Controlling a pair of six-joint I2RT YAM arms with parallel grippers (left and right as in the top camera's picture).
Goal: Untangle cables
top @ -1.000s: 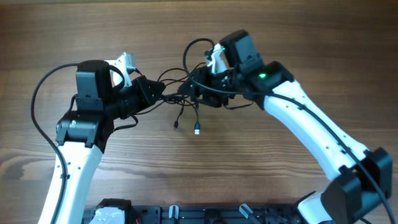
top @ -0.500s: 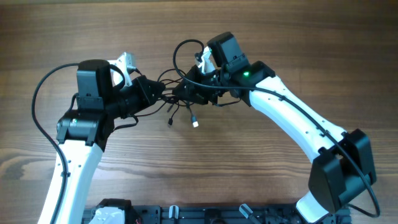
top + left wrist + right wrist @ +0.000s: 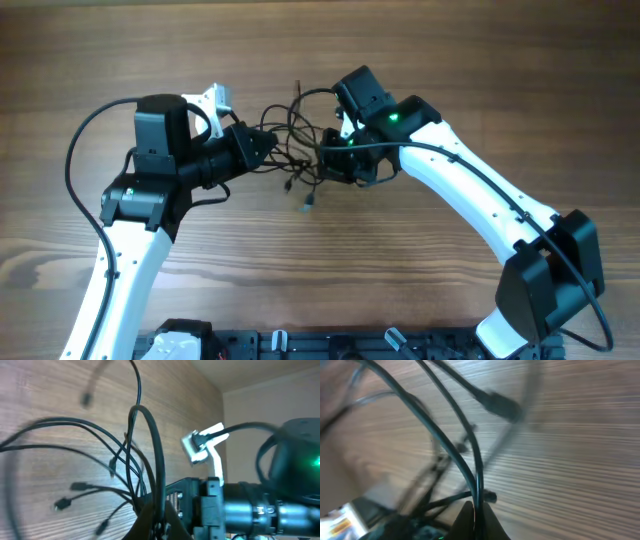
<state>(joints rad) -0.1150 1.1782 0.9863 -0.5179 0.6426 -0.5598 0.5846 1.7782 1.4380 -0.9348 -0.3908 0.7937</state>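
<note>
The cables (image 3: pixel 296 135) are a bunch of thin black wires strung between my two grippers above the wooden table (image 3: pixel 470 60). A few plug ends (image 3: pixel 303 207) dangle below the bunch. My left gripper (image 3: pixel 266 148) is shut on the bunch's left side. In the left wrist view its fingertips (image 3: pixel 161 522) pinch several strands of the cables (image 3: pixel 150 445), which fan out upward. My right gripper (image 3: pixel 330 160) is shut on the right side. The right wrist view shows its tips (image 3: pixel 476 517) clamped on two strands of the cables (image 3: pixel 455 455).
The right arm's body (image 3: pixel 280 505) fills the lower right of the left wrist view, close to the left gripper. A thick black arm cable (image 3: pixel 75 170) loops out at the left. A black rail (image 3: pixel 330 345) runs along the table's front edge.
My right gripper has closed on the cables. The left gripper has shifted slightly right and stays shut. The bunch now sits tighter between the two grippers, and the dangling plugs have moved closer together.
</note>
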